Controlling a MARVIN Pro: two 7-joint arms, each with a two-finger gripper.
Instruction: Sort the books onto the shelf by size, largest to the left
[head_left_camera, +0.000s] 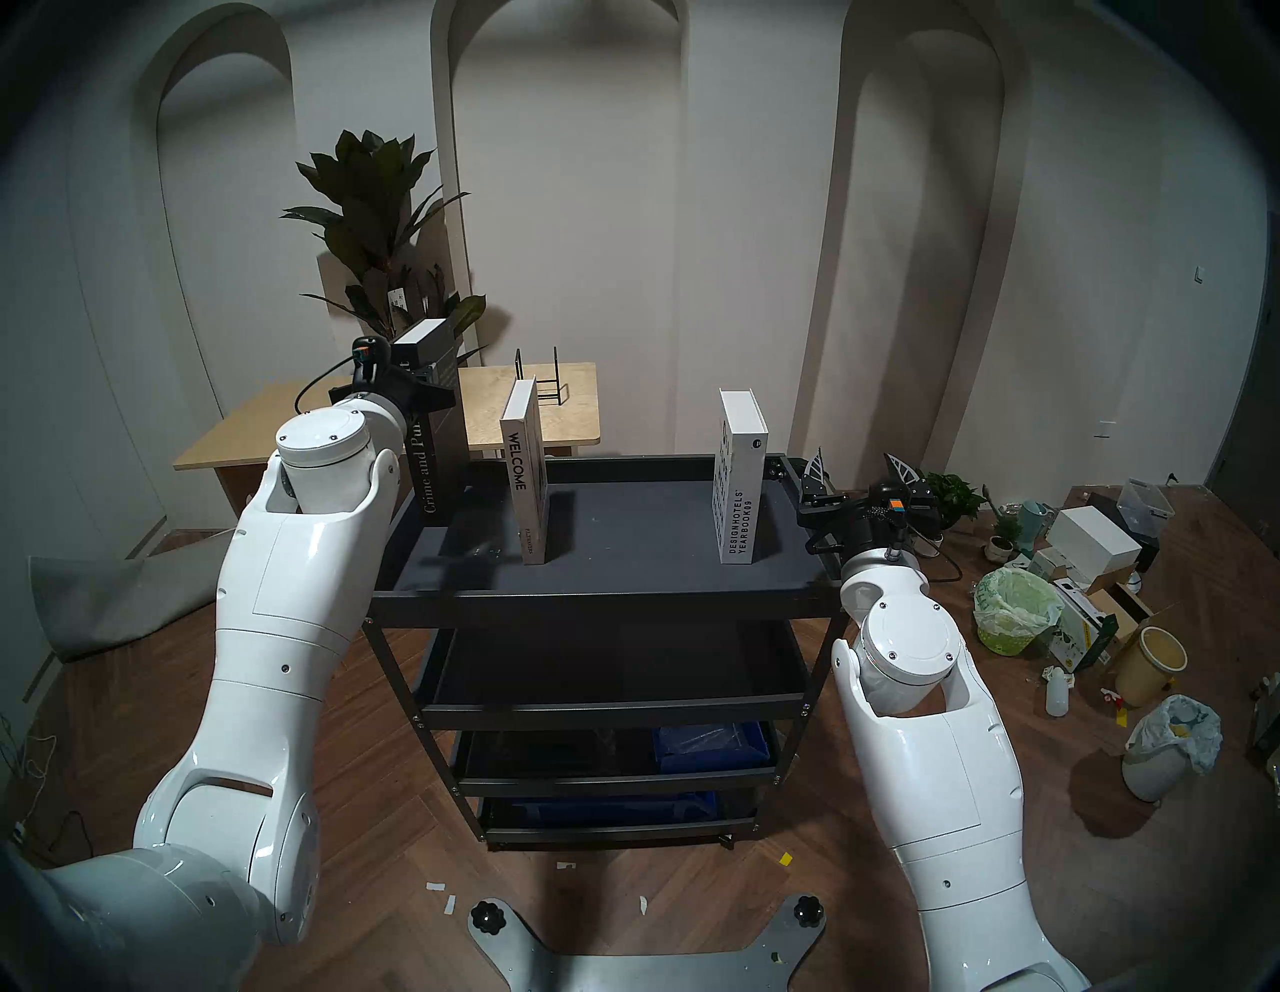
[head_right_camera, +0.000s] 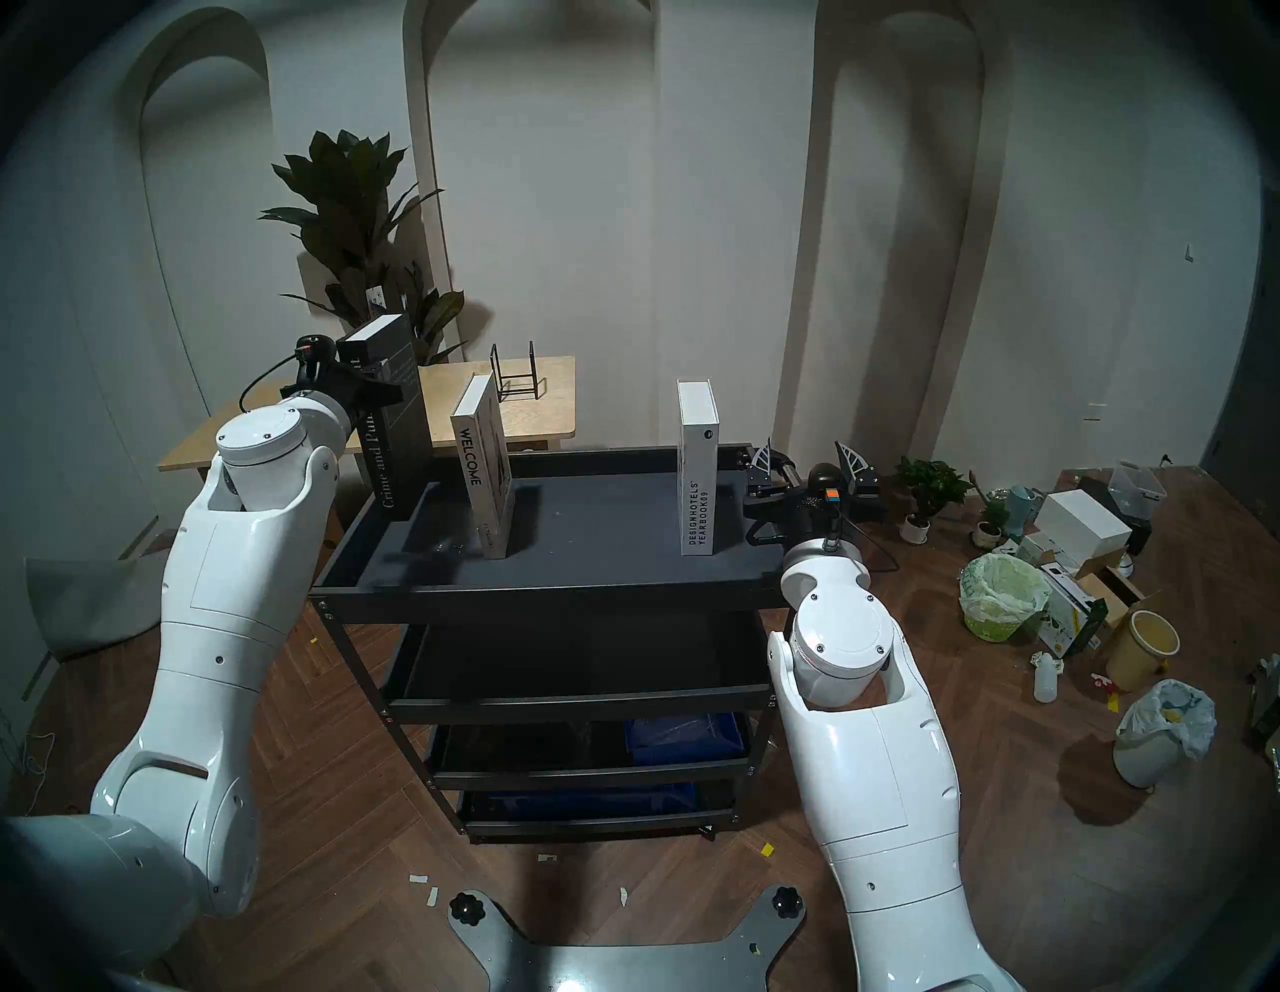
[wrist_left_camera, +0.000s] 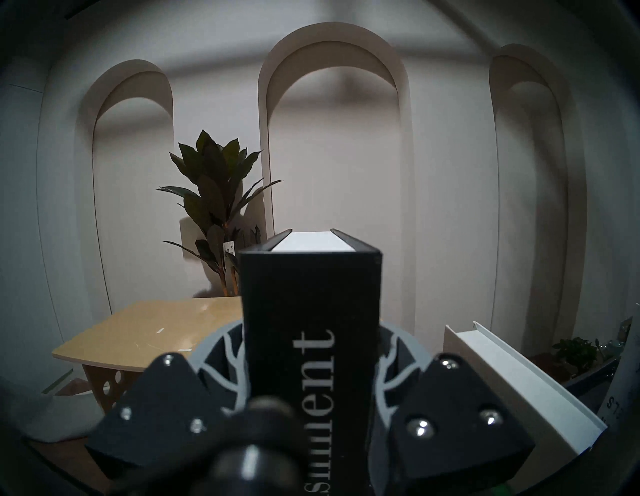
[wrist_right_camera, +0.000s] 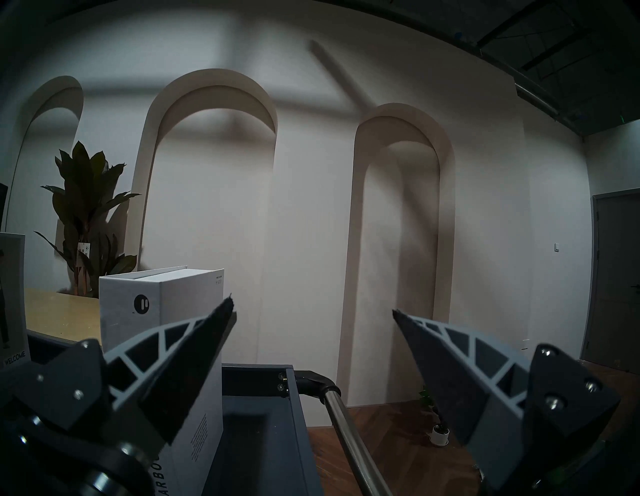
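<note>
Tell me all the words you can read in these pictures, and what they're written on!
"Crime and Pu…": spine of the black book held in the left claw; the arm hides the rest. The wrist view shows its ending, "…ment".
"WELCOME": spine of the thin grey-white book.
"DESIGN HOTELS YEARBOOK 09": spine of the white book.
Too small to read: print low on the WELCOME spine, the fine print on the white book's cover, and the tag on the big plant.
</note>
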